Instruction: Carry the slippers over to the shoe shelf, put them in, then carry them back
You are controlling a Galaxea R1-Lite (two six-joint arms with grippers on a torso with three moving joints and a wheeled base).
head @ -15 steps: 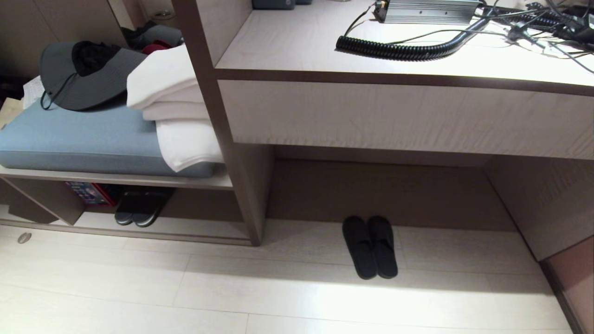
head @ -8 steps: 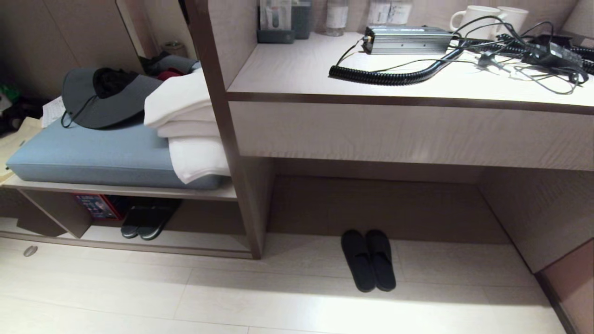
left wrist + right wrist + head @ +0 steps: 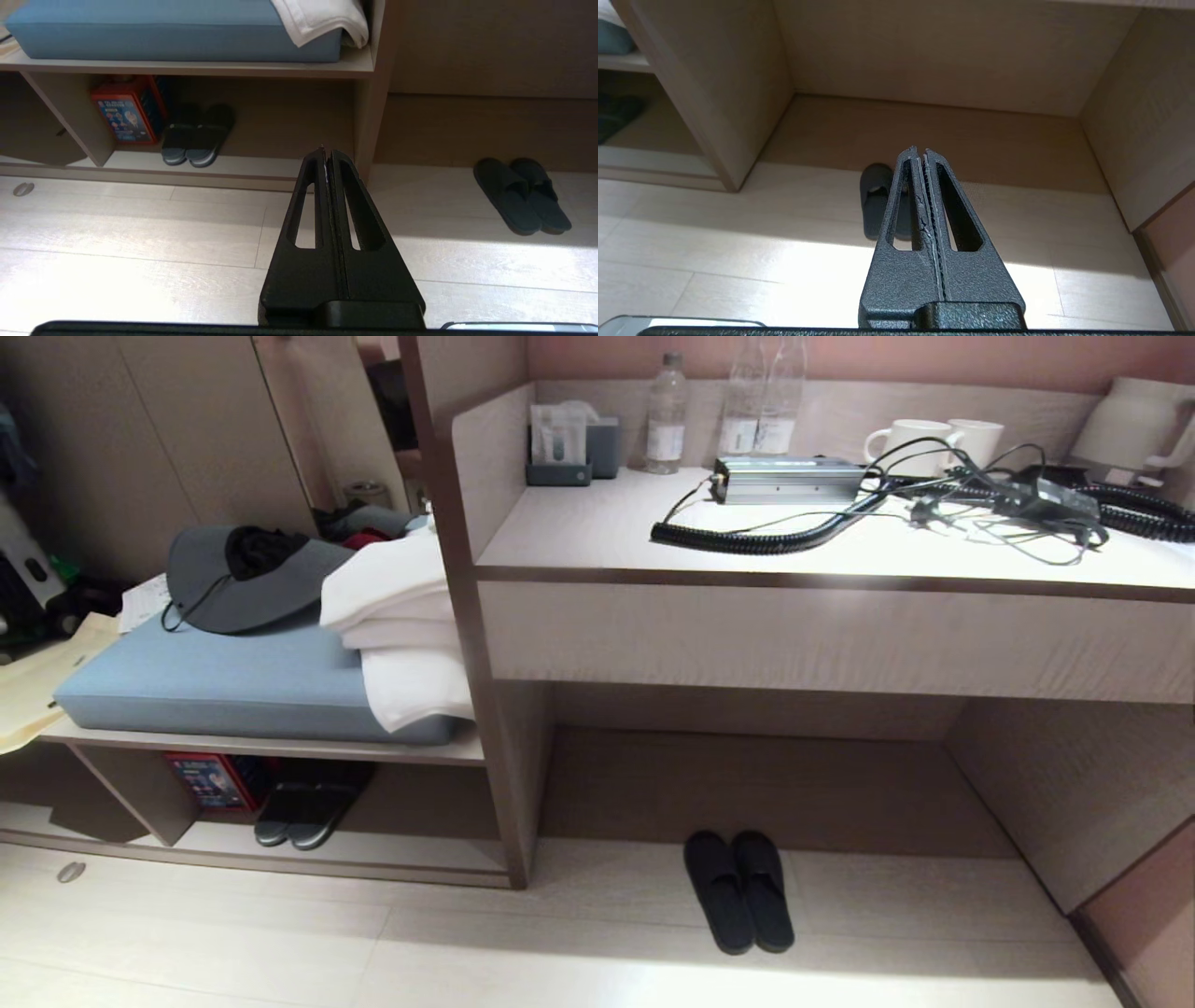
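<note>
Slippers on floor under bench, both grippers closed and empty

Slippers side by side, touching, on pale floor, lower centre of head frame, at front edge of the recess under the bench. Toes pointing toward the recess. Same pair at right edge of left wrist frame; partly hidden behind the fingers in right wrist frame.

Shelf at lower left of head frame, left of the upright panel. Holding another dark pair with pale sole rims, plus a red box just beside it to the left. Blue cushion on top board, with grey hat and folded white towels lying on it.

Bench top across upper right of head frame: coiled black cable, grey metal box, tangle of cords, two white mugs, water bottles, pale kettle at far right.

Left gripper in centre of left wrist frame, fingers pressed together, nothing between them, hanging above floor, well apart from both pairs. Right gripper in centre of right wrist frame, fingers together, holding nothing, above floor in front of slippers, not touching. Neither arm visible in head frame.
</note>
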